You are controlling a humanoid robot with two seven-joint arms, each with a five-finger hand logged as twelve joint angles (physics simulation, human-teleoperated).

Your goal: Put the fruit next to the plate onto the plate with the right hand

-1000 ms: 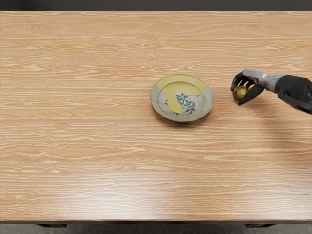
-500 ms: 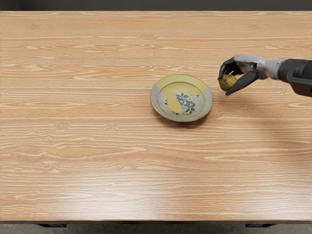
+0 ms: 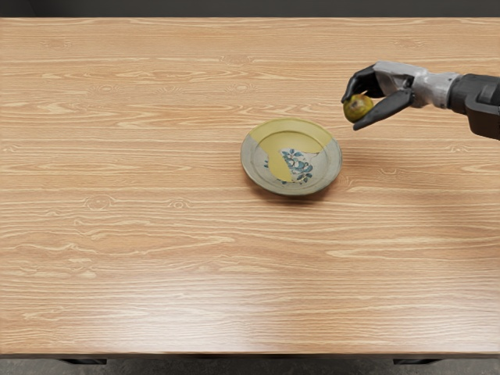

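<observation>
A small yellow-green fruit [image 3: 358, 107] was clasped aloft in the curled black right hand [image 3: 378, 90], seemingly to clear the rim of the patterned ceramic plate [image 3: 248, 160].

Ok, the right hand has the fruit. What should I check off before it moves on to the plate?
1. Grasp: ok. The right hand has its fingers curled around the fruit.
2. Fruit over the plate: not ok. In the picture it is above and to the right of the rim.
3. Plate ready: ok. Only its painted pattern shows inside.
4. Path: ok. Only the wooden table shows between fruit and plate.
5. Height above the table: cannot tell from this single view.
6. Left arm out of the way: ok, it is not in view.
</observation>
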